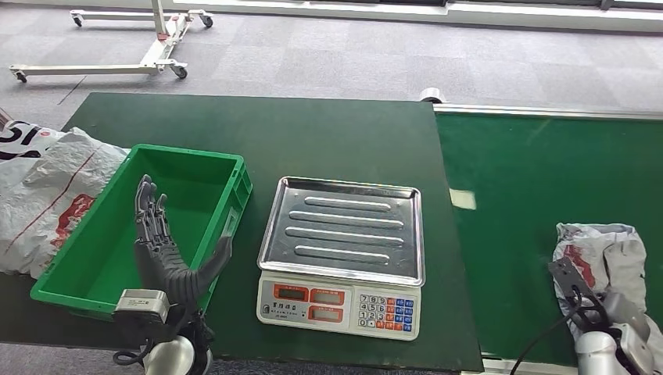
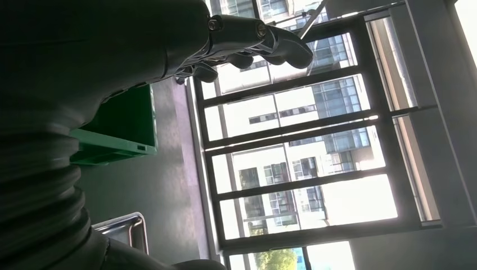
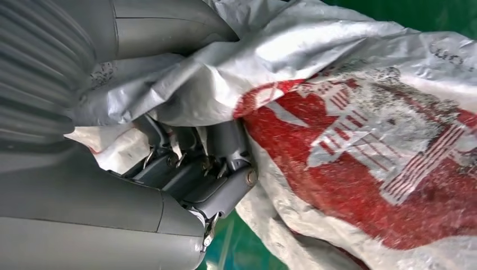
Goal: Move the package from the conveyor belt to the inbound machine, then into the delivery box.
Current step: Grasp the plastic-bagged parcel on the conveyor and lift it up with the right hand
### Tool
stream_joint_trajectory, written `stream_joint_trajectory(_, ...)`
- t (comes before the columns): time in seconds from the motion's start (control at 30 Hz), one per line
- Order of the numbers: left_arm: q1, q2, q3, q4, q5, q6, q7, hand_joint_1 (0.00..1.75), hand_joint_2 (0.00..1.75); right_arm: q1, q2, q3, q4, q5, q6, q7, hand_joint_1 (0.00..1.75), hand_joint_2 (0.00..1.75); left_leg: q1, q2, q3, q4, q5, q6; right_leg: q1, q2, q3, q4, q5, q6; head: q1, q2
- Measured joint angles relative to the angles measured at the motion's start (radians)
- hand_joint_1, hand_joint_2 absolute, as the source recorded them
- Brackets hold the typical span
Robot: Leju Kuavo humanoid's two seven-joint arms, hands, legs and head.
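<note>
The package [image 1: 600,251], a crumpled grey-white plastic mailer with red print, lies on the green conveyor belt [image 1: 539,195] at the near right, and the right hand [image 1: 606,312] has its fingers [image 3: 216,143] dug into it: in the right wrist view the dark fingers curl into a fold of the film while the thick thumb lies along the other side, so the bag is gripped by a bunch of its slack rather than around its body. That suits a soft, shapeless parcel, which offers no firm edge; I judge the hold good enough to lift it, though loose film may slip or the contents sag below the fingers. The inbound machine [image 1: 342,250], a weighing scale with a bare ribbed steel tray and a keypad, sits on the desk [image 1: 266,133] well to the left of the gripping fingers, just across the belt's edge, placed so the parcel needs only a short sideways carry. Beyond it, farther from those fingers, stands the green delivery box [image 1: 82,293], and the left hand [image 1: 160,246] hangs over its near corner with its fingers straight, spread and holding nothing, seemingly waiting to take over the second transfer. Beside the box, on its far side from the scale, lies another white bag [image 1: 43,195] with red marks.
</note>
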Motion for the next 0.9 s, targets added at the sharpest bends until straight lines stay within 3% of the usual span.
stream_joint_trajectory(0.2, 0.000, 0.000, 0.009, -0.003, 0.002, 0.004, 0.000, 0.00, 1.75, -0.005, 0.001, 0.020, -0.004, -0.002, -0.006, 0.001, 1.75, 1.75, 0.000, 0.000, 0.000, 0.000, 0.000, 0.000, 0.000, 0.000, 0.000, 0.000, 0.000, 0.000, 0.000, 0.000)
stream_joint_trajectory(0.27, 0.001, 0.000, 0.012, -0.007, 0.004, 0.010, 0.000, 0.00, 1.75, -0.005, 0.004, 0.028, -0.011, 0.003, -0.047, -0.001, 1.75, 1.75, 0.000, 0.000, 0.000, 0.000, 0.000, 0.000, 0.000, 0.000, 0.000, 0.000, 0.000, 0.000, 0.000, 0.000)
stream_joint_trajectory(0.33, 0.004, 0.000, 0.014, -0.015, 0.008, 0.018, 0.000, 0.00, 1.75, 0.001, 0.016, 0.037, -0.046, 0.034, -0.179, -0.004, 1.75, 1.75, 0.000, 0.000, -0.001, 0.000, 0.000, 0.000, 0.000, 0.000, 0.000, 0.000, 0.000, 0.000, 0.000, 0.000)
stream_joint_trajectory(0.43, 0.013, 0.000, 0.015, -0.029, 0.015, 0.030, 0.000, 0.00, 1.75, 0.025, 0.049, 0.061, -0.190, 0.126, -0.457, 0.011, 1.75, 1.75, 0.000, 0.000, 0.000, 0.000, 0.000, 0.000, 0.000, 0.000, 0.000, 0.000, 0.000, 0.000, 0.000, 0.000)
stream_joint_trajectory(0.5, 0.014, 0.000, 0.015, -0.031, 0.017, 0.040, 0.000, 0.00, 1.75, 0.045, 0.062, 0.091, -0.308, 0.153, -0.542, 0.031, 1.75, 1.75, 0.000, 0.000, 0.000, 0.000, 0.000, 0.000, 0.000, 0.000, 0.000, 0.000, -0.001, 0.000, 0.000, 0.000)
stream_joint_trajectory(0.63, 0.013, 0.000, 0.014, -0.032, 0.021, 0.064, 0.000, 0.00, 1.75, 0.081, 0.049, 0.178, -0.489, 0.159, -0.552, 0.105, 1.75, 1.75, 0.000, 0.001, 0.000, 0.000, 0.000, 0.000, 0.000, 0.001, -0.001, 0.000, -0.001, 0.000, 0.000, 0.000)
stream_joint_trajectory(0.8, 0.010, 0.001, 0.014, -0.033, 0.031, 0.081, 0.000, 0.00, 1.75, 0.085, -0.033, 0.337, -0.589, 0.160, -0.539, 0.247, 1.75, 1.75, 0.000, 0.001, 0.000, 0.000, 0.000, 0.000, -0.001, 0.001, 0.000, 0.000, 0.000, 0.000, 0.000, 0.000)
stream_joint_trajectory(0.87, 0.009, 0.001, 0.014, -0.034, 0.032, 0.084, 0.000, 0.00, 1.75, 0.080, -0.050, 0.391, -0.612, 0.157, -0.528, 0.231, 1.75, 1.75, 0.000, 0.001, -0.001, 0.000, 0.000, 0.000, -0.001, 0.001, 0.001, 0.000, 0.000, 0.000, 0.000, 0.000)
stream_joint_trajectory(0.9, 0.009, 0.002, 0.014, -0.034, 0.032, 0.088, 0.000, 0.00, 1.75, 0.076, -0.045, 0.416, -0.623, 0.148, -0.517, 0.179, 1.75, 1.75, 0.000, 0.001, -0.002, 0.000, 0.000, 0.000, 0.000, 0.001, 0.001, 0.000, 0.000, 0.000, 0.000, 0.000)
